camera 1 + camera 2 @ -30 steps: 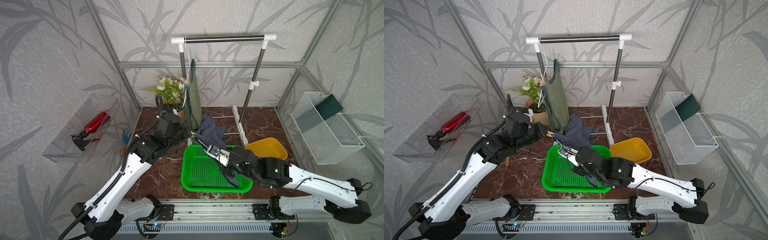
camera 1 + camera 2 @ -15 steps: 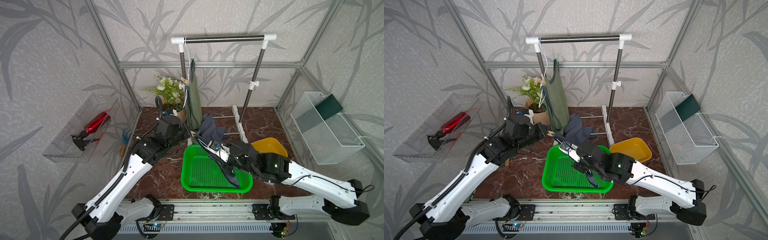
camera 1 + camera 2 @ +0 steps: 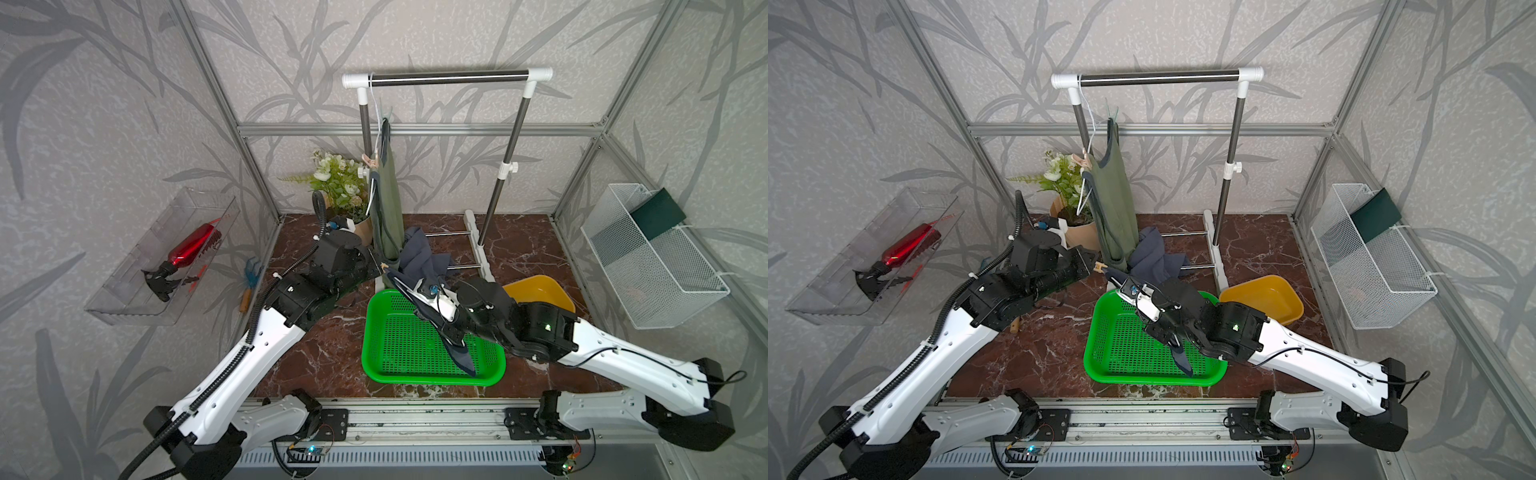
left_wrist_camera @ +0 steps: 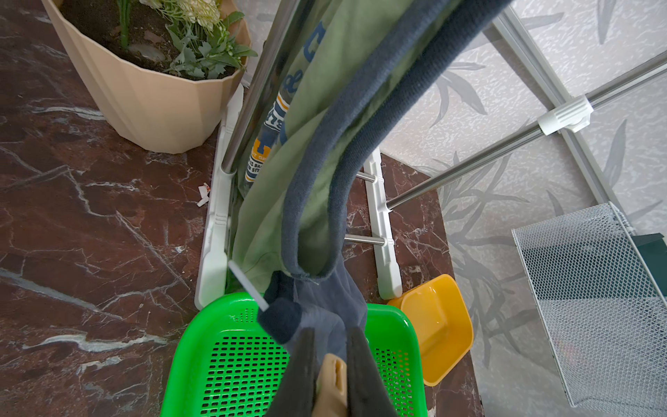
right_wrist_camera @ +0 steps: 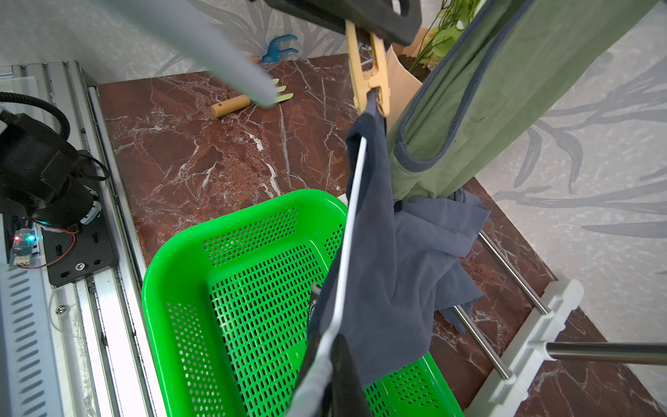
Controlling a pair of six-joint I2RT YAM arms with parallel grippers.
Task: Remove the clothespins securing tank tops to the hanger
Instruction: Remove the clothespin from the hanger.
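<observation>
My left gripper [image 4: 331, 337] is shut on a tan clothespin [image 4: 332, 379] well above the table, beside the hanging olive top. In the right wrist view that clothespin [image 5: 371, 68] bites the strap of the navy tank top [image 5: 397, 252] at the tip of a white wire hanger [image 5: 350, 234]. My right gripper [image 5: 334, 348] is shut on the hanger's other end, over the green basket [image 5: 155, 252], with navy cloth draped round it. The olive tank top [image 3: 388, 199] hangs from the rack on a second hanger, with another clothespin [image 3: 371, 160] on its shoulder. In both top views the arms meet in front of the rack [image 3: 1158, 77].
A yellow bin [image 3: 540, 291] sits right of the green basket [image 3: 370, 361]. A potted plant [image 3: 345, 187] stands left of the rack. A small wooden-handled fork [image 5: 231, 106] and a blue tool [image 3: 252, 270] lie at the left. A wire basket [image 3: 656, 270] and a clear tray [image 3: 137, 286] hang on the side walls.
My right arm has drawn slightly back toward the rack with the hanger and navy top. The left gripper has stayed clamped on the clothespin, almost still.
</observation>
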